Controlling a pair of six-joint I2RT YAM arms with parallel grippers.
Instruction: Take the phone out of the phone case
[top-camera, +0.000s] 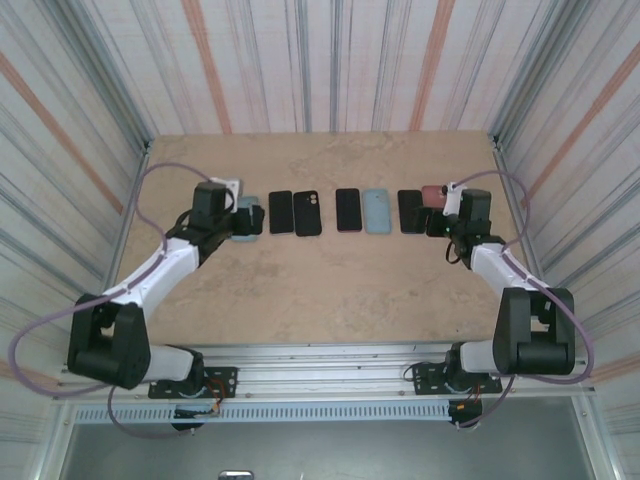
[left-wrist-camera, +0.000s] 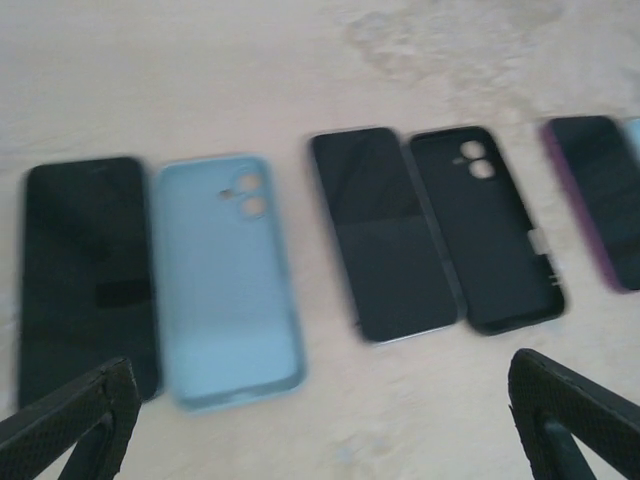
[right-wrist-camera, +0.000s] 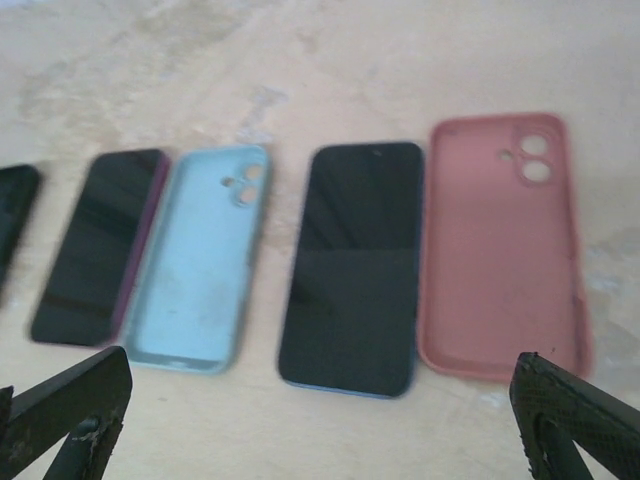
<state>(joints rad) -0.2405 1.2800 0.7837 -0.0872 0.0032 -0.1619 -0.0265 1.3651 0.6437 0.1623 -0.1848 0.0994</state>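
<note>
A: What is being shown around the work area?
B: A tan, mottled tabletop (top-camera: 330, 290) is being enclosed on three sides by striped, ribbed walls (top-camera: 330, 60).
A: And along the near edge?
B: A silver metal rail (top-camera: 330, 358) is being shown there.

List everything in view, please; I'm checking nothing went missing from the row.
dark-screened slab phones: four, black faces, across the table, one left of each case
soft light-blue phone cases: two, light blue, empty, first and third pairs from left
black phone case: one, black, empty, second pair
pink phone case: one, pink, empty, far right
tan stone-patterned table: one, beige, under everything
left pincer: one, black, open above the far-left pair
right pincer: one, black, open above the far-right pair
</note>
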